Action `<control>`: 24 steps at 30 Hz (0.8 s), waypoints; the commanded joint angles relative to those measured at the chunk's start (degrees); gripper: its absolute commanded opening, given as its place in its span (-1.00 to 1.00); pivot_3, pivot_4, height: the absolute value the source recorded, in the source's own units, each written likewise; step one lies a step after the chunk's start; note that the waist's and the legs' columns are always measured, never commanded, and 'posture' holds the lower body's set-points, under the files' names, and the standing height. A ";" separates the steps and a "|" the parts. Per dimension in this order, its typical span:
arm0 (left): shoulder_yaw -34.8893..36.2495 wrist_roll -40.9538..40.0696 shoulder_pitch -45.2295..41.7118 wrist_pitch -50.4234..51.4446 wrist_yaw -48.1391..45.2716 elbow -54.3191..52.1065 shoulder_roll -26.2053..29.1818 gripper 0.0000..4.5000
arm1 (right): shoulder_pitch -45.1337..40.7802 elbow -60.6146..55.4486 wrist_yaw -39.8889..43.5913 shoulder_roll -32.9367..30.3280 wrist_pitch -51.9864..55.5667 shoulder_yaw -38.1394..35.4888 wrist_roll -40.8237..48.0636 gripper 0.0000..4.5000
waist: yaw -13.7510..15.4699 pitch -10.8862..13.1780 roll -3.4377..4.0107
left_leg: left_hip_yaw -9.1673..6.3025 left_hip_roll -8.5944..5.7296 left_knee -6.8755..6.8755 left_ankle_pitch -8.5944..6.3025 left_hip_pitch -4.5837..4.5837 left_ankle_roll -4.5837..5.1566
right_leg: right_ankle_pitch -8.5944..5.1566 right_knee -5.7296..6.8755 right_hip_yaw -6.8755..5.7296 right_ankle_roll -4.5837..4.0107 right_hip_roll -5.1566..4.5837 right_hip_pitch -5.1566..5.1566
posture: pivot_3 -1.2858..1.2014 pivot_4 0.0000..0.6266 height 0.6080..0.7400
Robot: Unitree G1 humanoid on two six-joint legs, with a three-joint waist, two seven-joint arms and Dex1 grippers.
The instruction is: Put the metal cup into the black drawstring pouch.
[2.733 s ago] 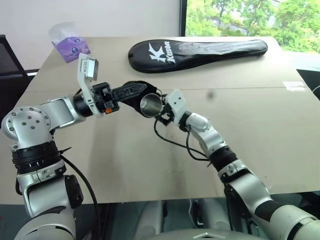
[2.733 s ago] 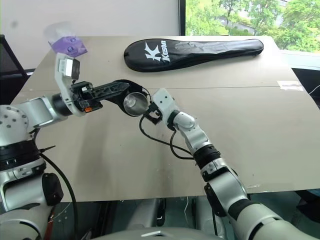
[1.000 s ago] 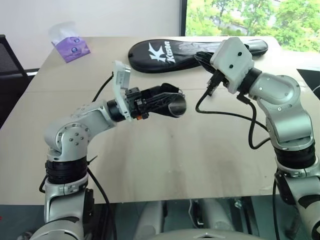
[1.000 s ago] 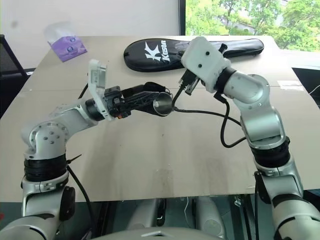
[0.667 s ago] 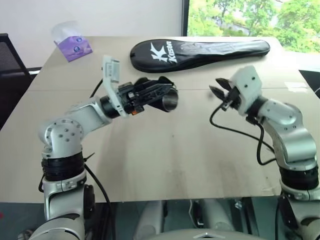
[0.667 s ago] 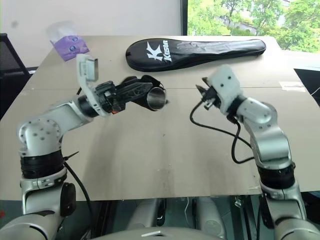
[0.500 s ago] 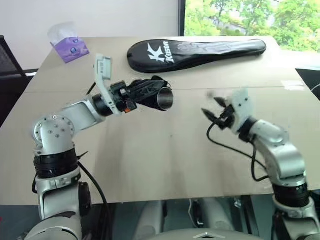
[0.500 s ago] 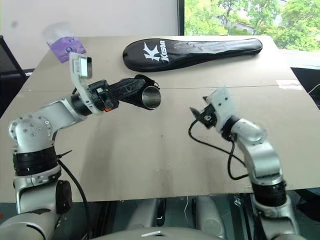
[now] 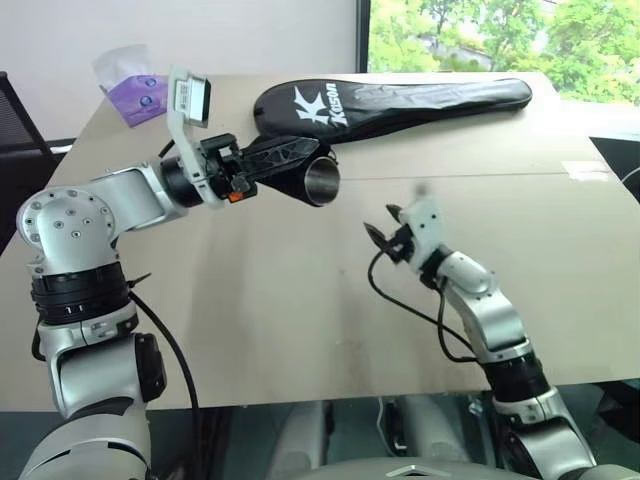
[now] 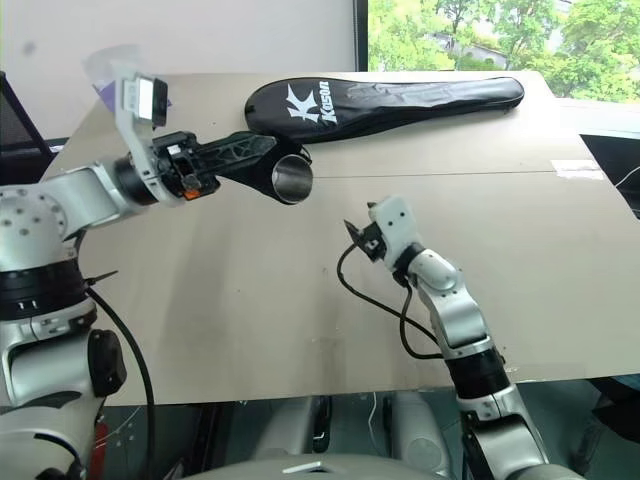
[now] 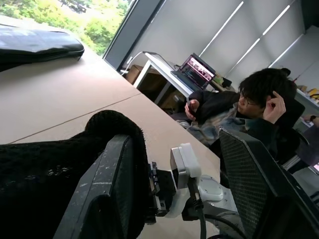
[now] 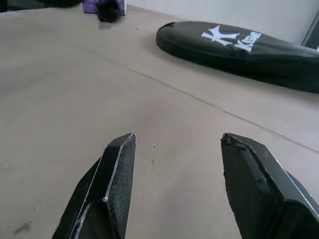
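The metal cup [image 9: 322, 183] sits inside the black drawstring pouch [image 9: 287, 167], its shiny open rim showing at the pouch's mouth. My left gripper [image 9: 300, 165] is open with the pouch hanging on one finger and holds it level in the air above the table, in front of the racket cover. In the left wrist view the pouch [image 11: 45, 169] bulges beside one finger [image 11: 107, 194]. My right gripper [image 9: 383, 225] hangs low over the middle of the table, open and empty, well apart from the pouch. The right wrist view shows its fingers [image 12: 113, 174] spread over bare tabletop.
A long black racket cover [image 9: 400, 100] with white lettering lies across the far side of the table [image 9: 300, 320]. A purple tissue pack [image 9: 140, 92] sits at the far left corner. In the left wrist view a person [image 11: 239, 109] sits beyond the table near a laptop [image 11: 199, 69].
My right gripper let go of the cup, swung down from beside the racket cover to low over the table, and opened. My left gripper lifted the pouch with the cup up and to the left.
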 commanded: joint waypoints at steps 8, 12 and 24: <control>-0.29 0.77 -3.39 0.16 -3.50 0.38 0.07 0.18 | -7.32 6.68 -0.84 2.40 -6.45 0.04 -1.08 0.22 | 0.35 0.00 -0.01 | 0.00 -0.08 0.02 0.00 -0.04 0.01 | 0.00 -0.04 0.00 0.00 -0.09 0.02 | 0.03 -0.52 1.00; -0.31 0.71 -3.00 0.09 -3.86 0.19 0.02 0.18 | -9.19 9.12 -1.23 2.87 -7.68 -0.97 -0.68 0.22 | 0.04 0.00 0.00 | -0.01 -0.04 0.02 0.00 -0.03 0.00 | 0.00 0.00 0.01 0.00 -0.10 0.00 | 0.03 -0.52 1.00; 0.43 0.35 -1.29 0.01 -4.64 -0.58 0.56 0.18 | -9.94 9.50 1.07 4.03 -8.41 0.56 -0.70 0.22 | 0.08 0.00 0.00 | 0.02 -0.03 0.02 0.00 -0.03 0.00 | 0.00 -0.01 0.03 0.00 -0.11 -0.02 | 0.03 -0.52 1.00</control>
